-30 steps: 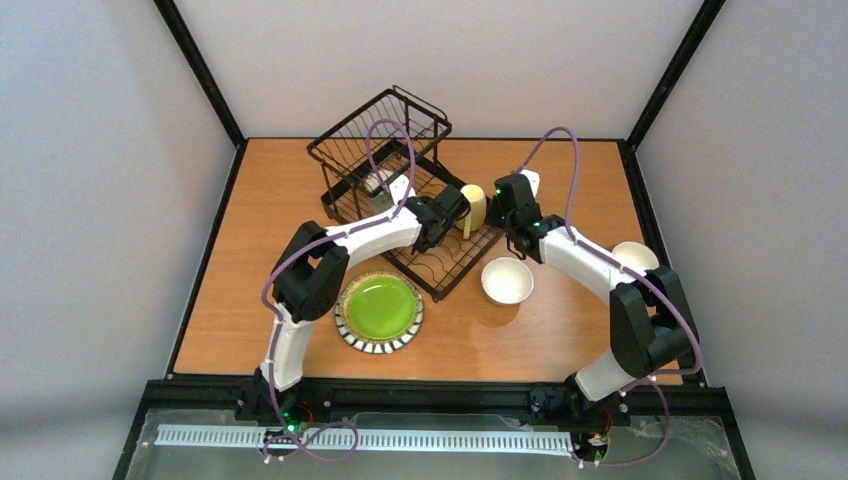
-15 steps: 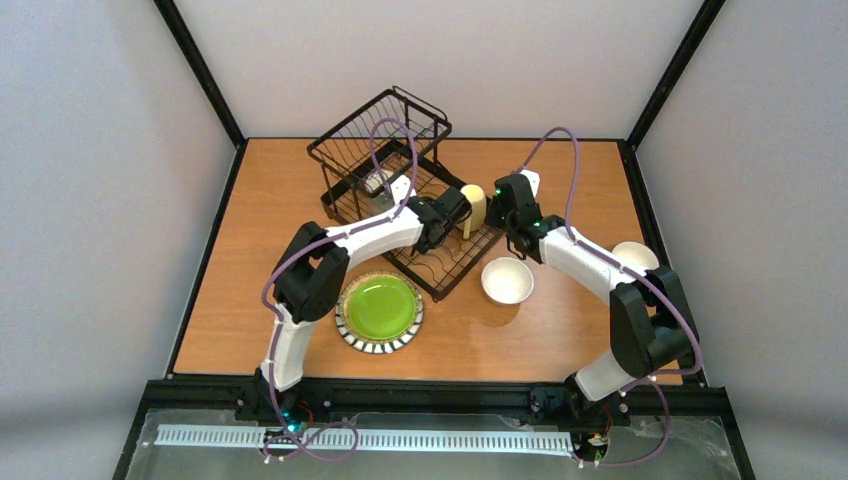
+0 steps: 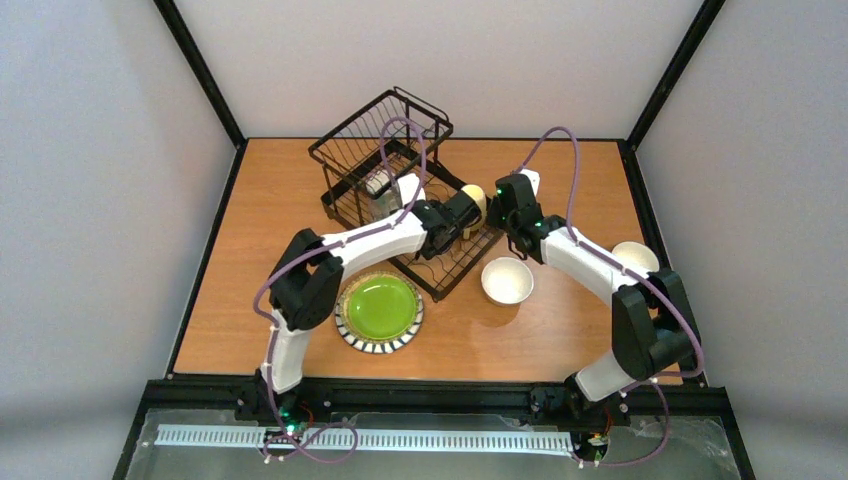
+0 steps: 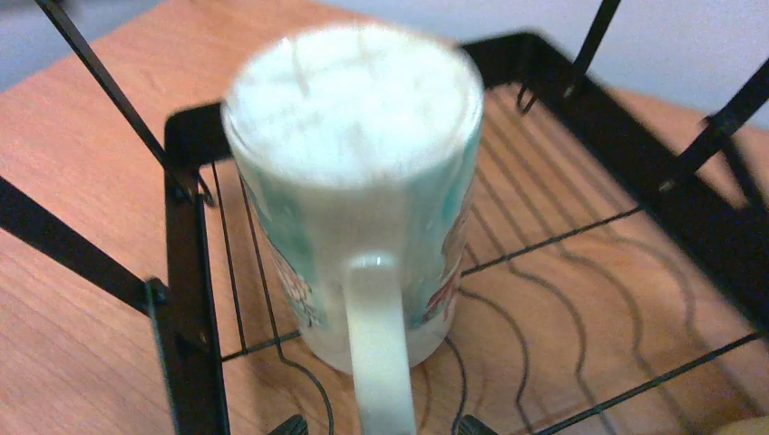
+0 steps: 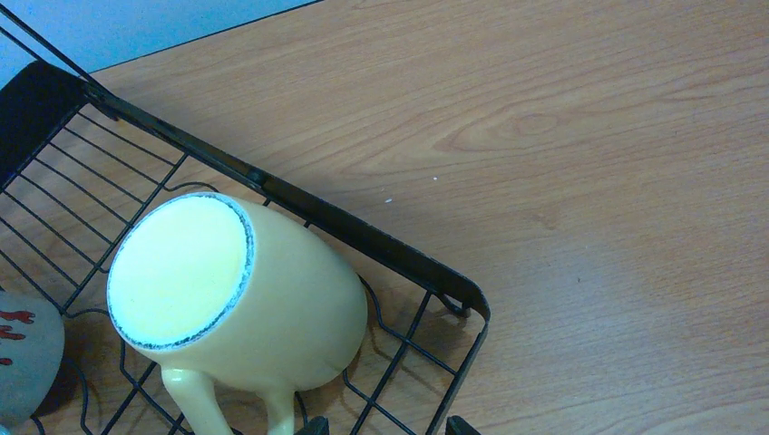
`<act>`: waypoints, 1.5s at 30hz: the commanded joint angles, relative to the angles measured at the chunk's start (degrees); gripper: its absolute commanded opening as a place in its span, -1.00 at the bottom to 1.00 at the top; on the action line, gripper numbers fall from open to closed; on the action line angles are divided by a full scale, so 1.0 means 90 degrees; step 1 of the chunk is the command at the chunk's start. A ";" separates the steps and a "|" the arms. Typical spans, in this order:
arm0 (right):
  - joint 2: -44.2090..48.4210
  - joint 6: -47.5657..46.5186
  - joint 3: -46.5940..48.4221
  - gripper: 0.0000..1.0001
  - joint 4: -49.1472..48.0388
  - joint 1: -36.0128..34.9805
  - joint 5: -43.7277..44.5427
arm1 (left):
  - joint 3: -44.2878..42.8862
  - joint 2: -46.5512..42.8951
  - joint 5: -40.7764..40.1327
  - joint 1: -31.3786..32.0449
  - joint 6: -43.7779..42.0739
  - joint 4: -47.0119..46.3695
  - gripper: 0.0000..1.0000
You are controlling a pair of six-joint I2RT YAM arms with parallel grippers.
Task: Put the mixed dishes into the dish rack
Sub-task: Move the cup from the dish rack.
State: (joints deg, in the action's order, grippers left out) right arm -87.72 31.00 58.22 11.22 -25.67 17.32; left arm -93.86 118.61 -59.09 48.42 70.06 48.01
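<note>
A fixed camera, high above the near edge, looks down and forward over the whole table [image 3: 250, 250]. Two wrist cameras sit very close, angled down onto the dish rack [image 3: 345, 160], which all three views share.

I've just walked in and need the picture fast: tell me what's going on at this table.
The robot is loading dishes into a black wire rack. The left fingers stand open either side of the handle of a printed mug, which is upside down on the rack's base. The right fingers are open beside a cream mug in the rack. A green plate, a bowl and a second bowl sit on the table.
</note>
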 commanded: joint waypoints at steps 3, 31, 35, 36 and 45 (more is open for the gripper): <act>0.0165 -0.0110 0.0050 0.47 0.0168 0.0025 0.0035 | -0.0181 -0.0832 -0.0782 0.0147 -0.0099 -0.0066 0.89; 0.0555 0.0106 -0.0163 0.46 0.0232 0.0209 0.0539 | 0.1073 -0.1027 -0.2037 0.0688 -0.3075 0.0216 0.87; 0.0666 0.0163 -0.0165 0.47 0.0233 0.0385 0.0436 | 0.1182 -0.0976 -0.2221 0.0693 -0.2849 0.0345 0.87; 0.0674 0.0173 -0.0160 0.47 0.0234 0.0396 0.0430 | 0.1190 -0.0943 -0.2261 0.0694 -0.2715 0.0404 0.87; 0.0878 0.0132 -0.0196 0.46 0.0232 0.0488 0.0381 | 0.0673 -0.0041 -0.2471 0.0744 -0.1688 0.1493 0.87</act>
State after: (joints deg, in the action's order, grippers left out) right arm -81.84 31.99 57.67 12.73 -22.09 20.36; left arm -83.99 113.27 -77.69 53.91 48.77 53.04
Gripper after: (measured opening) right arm 0.733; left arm 0.936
